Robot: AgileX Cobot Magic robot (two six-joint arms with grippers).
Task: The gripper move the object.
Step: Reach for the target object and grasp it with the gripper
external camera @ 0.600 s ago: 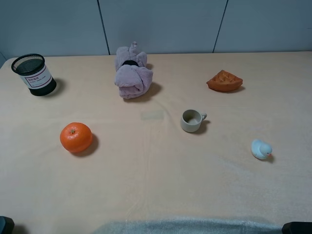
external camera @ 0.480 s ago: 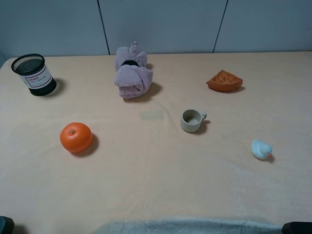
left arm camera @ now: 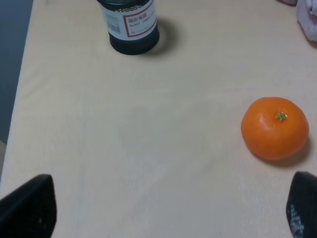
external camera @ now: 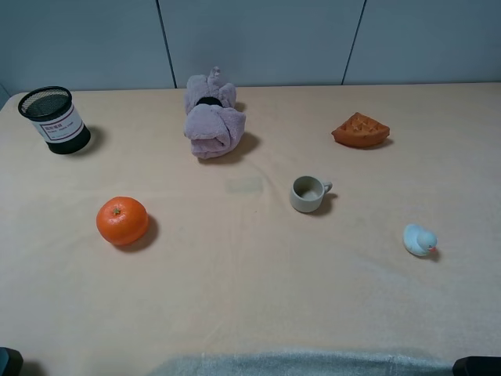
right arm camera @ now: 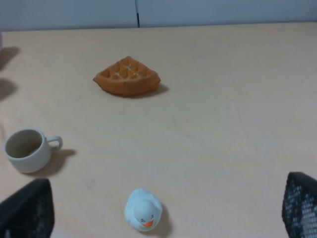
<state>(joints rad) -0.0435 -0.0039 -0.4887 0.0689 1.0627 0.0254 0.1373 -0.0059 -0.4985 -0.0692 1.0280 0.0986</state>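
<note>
Toy waffle wedge point(external camera: 360, 131) point(right arm camera: 128, 77) is seen lying flat on the beige tablecloth point(external camera: 250, 298), far right part of the table, grid side up, touched by nothing. Small grey-green cup point(external camera: 308, 193) point(right arm camera: 27, 149) is placed nearer the table's middle, upright, handle turned toward the right side, well apart from the wedge. Pale blue toy duck point(external camera: 419, 240) point(right arm camera: 143, 210) is set on the near right, apart from both cup and wedge.

Right gripper point(right arm camera: 168, 198) is shown with fingers point(right arm camera: 27, 210) spread wide, nothing clamped; the duck is seen on the cloth beyond them, not touched. The wedge is well ahead of this gripper.

Left gripper point(left arm camera: 171, 198) is likewise shown with fingers point(left arm camera: 27, 208) far apart and nothing held. Orange fruit point(external camera: 122, 221) point(left arm camera: 274, 128) is seen on the near left of the table, stem up, clear of the fingers. Black mesh pen holder point(external camera: 55, 119) point(left arm camera: 130, 25) with a white label is standing upright at the far left corner. Mauve plush toy point(external camera: 212, 117) is bundled at the far middle, near the back edge.
</note>
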